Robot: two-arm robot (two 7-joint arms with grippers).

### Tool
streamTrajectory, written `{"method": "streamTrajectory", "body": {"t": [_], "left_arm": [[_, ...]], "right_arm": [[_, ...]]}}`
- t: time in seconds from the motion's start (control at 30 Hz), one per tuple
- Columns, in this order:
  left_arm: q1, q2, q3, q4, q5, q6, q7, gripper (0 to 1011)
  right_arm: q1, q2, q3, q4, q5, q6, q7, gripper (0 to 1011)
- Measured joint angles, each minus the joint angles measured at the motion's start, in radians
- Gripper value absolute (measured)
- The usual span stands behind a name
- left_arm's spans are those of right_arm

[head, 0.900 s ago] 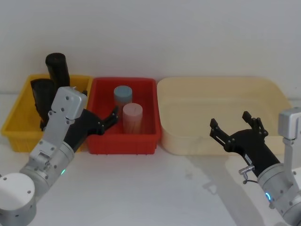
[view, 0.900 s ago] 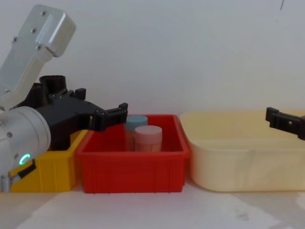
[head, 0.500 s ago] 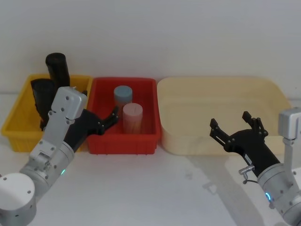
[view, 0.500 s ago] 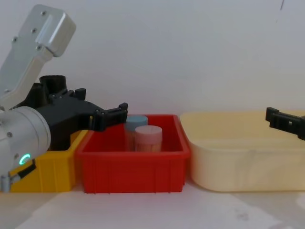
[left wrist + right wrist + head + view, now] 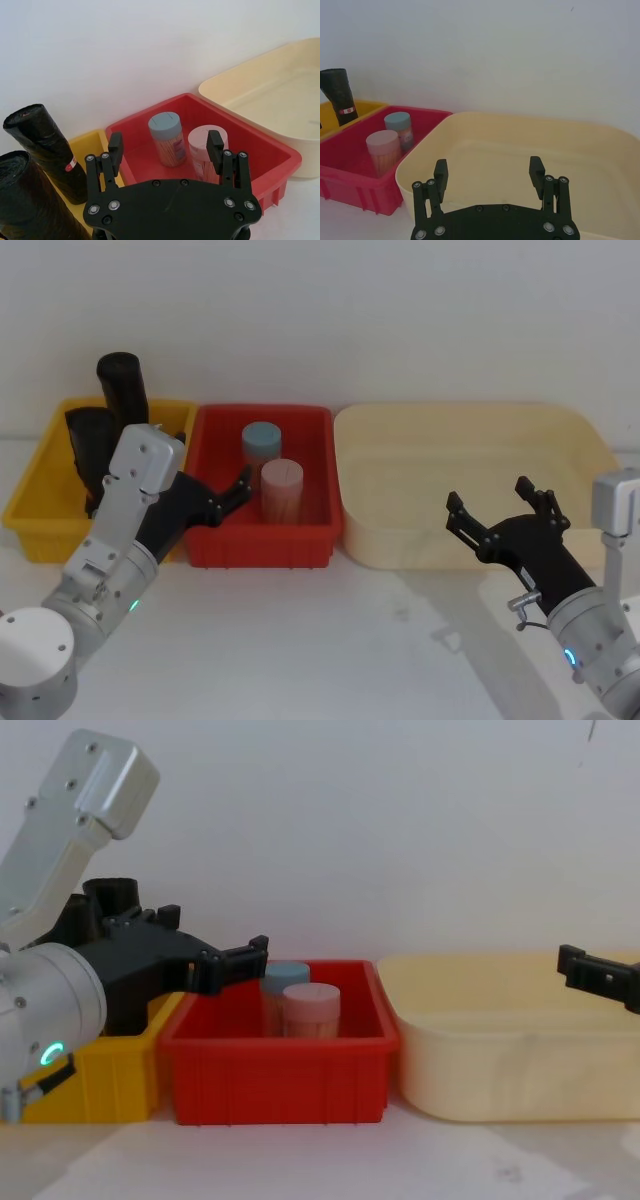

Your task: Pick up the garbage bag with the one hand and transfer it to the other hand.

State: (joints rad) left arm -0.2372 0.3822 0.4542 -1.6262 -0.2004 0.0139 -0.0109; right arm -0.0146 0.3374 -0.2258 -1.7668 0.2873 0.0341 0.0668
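Nothing has moved — both arms are waiting as before. The left claw (image 5: 165,144) is spread wide and empty. The garbage bag (image 5: 122,385) stands in the yellow bin (image 5: 30,502), left of that claw and farther back, untouched. The right claw (image 5: 488,167) is spread too, well away. The pick-up hasn't started.

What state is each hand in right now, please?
Left hand: open, holding nothing.
Right hand: open, holding nothing.
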Motion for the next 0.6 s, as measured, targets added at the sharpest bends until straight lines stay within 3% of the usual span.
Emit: {"method": "streamTrajectory", "body": {"t": [0.4,0.6], "left_arm": [[-0.002,0.000,0.000,-0.004,0.003,0.002,-0.001,1002],[-0.002,0.010,-0.011,-0.054,0.005,0.045,-0.001,1001]], "right_arm": [[0.005,0.000,0.000,0.003,0.000,0.002,0.005,1001],[0.029,0.008,-0.004,0.012,0.007,0.013,0.037,1001]]}}
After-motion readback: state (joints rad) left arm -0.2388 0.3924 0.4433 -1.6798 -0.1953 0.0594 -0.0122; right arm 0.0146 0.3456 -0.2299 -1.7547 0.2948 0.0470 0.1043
